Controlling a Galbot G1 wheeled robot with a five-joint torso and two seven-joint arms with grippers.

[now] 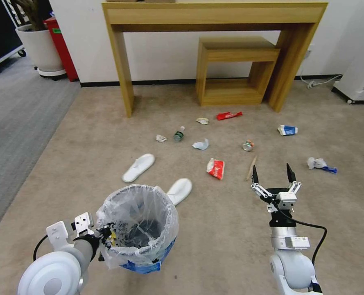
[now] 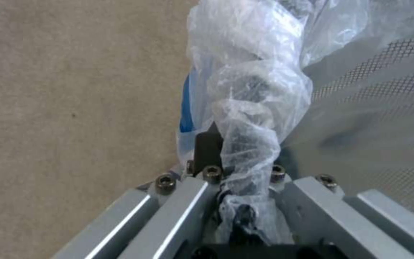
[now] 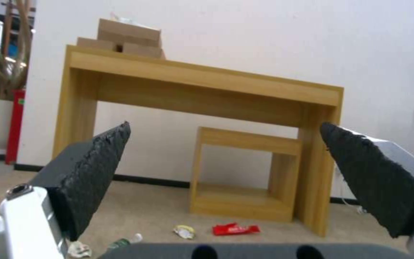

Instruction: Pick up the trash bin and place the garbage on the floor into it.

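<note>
Left gripper jaws clench the trash bin's crinkled clear liner; right gripper jaws released.

Head cam high, wrist cams low, close

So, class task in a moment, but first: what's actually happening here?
A two-armed robot is tidying litter off the floor. Its left pincer is clamped on the bag-lined rim of the trash bin. Its right pincer hangs open and empty over the carpet. The garbage lies scattered ahead: two white slippers, a red wrapper, a crushed can, a small bottle and a wooden stick.
</note>
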